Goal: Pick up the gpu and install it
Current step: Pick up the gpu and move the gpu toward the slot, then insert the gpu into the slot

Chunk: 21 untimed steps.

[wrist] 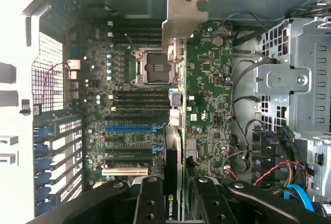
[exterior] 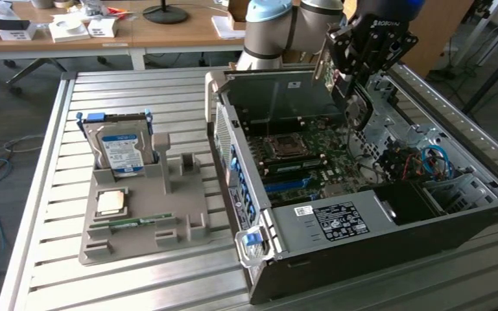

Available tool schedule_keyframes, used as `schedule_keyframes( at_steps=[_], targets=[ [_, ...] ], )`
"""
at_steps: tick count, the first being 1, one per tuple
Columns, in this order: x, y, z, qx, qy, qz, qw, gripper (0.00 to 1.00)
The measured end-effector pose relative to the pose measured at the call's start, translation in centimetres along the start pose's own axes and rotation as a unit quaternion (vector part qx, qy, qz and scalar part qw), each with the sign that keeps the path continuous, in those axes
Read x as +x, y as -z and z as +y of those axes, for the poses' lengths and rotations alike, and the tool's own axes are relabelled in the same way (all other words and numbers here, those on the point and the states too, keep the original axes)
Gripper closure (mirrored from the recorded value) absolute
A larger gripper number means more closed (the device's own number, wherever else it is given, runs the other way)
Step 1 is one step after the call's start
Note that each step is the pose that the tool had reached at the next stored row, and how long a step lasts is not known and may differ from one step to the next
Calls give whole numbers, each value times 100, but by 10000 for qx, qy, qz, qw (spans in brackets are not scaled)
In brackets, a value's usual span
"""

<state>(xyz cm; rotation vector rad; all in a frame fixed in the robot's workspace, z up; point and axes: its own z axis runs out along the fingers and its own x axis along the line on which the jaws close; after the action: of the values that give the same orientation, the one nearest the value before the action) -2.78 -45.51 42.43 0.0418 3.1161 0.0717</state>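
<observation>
The gpu [wrist: 176, 115] is seen edge-on in the wrist view, a thin card with a metal bracket [wrist: 184, 19] at its far end and a black face with a green logo near the fingers. My gripper [wrist: 174, 195] is shut on it, with black fingers [wrist: 150, 200] on either side. In the exterior view my gripper [exterior: 349, 81] hangs over the rear part of the open computer case [exterior: 388, 220]. The gpu [exterior: 351, 107] points down toward the motherboard [exterior: 305, 162]. The card hovers above the board, roughly along the empty CPU socket [wrist: 150, 69] and across the slots [wrist: 129, 128].
A grey parts tray [exterior: 184, 214] lies at the exterior view's left on the slatted metal table [exterior: 76, 129]. It holds a silver hard drive [exterior: 121, 152], a CPU [exterior: 111, 203] and a green memory stick [exterior: 132, 223]. Drive cages and cables [wrist: 289, 172] line one side of the case.
</observation>
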Motion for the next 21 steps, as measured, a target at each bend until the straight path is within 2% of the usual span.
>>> schedule_keyframes(
  at_steps=[16,19,21],
  targets=[
    [0,-9,-1,0,2,0,10000,74],
    [0,-9,-1,-1,78,4,10000,74],
    [0,-10,-1,-5,227,11,9997,74]
  ],
)
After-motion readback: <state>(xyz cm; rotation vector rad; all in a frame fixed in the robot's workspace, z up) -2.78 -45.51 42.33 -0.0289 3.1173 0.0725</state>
